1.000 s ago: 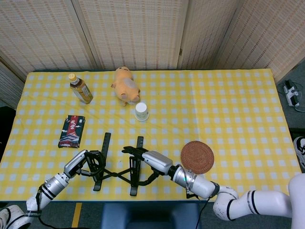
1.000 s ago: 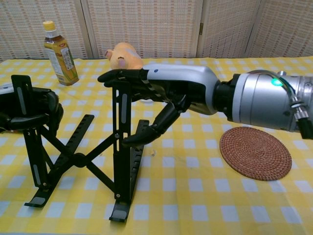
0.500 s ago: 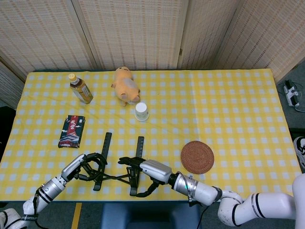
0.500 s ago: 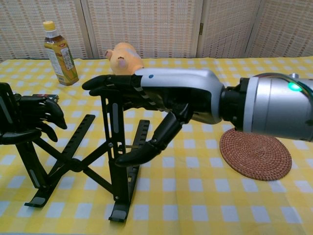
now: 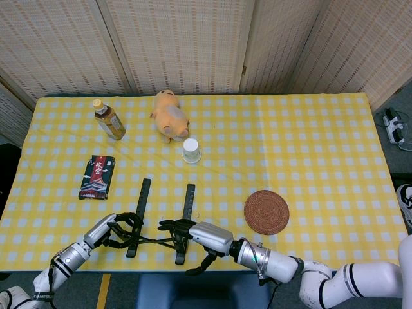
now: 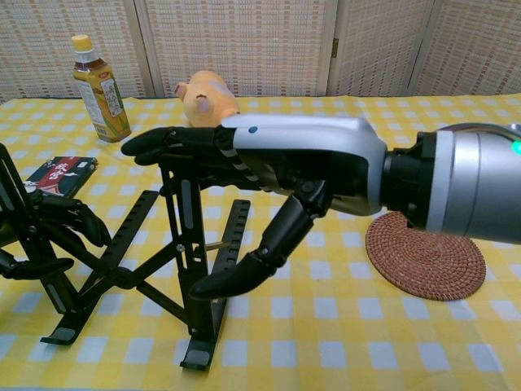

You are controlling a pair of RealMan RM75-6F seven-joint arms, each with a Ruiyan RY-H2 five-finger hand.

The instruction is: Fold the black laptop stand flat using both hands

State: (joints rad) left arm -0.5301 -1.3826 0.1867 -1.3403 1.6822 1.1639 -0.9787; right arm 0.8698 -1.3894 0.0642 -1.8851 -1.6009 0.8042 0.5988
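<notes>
Black laptop stand [image 6: 187,269] upright between left robot hand [image 6: 49,236], right robot hand [image 6: 269,171].

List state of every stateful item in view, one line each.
laptop stand: unfolded, standing, not yet flat
left hand: grips the stand's left upright
right hand: fingers rest on the right upright's top, thumb below
bottle: upright, capped
paper cup: upside down
</notes>
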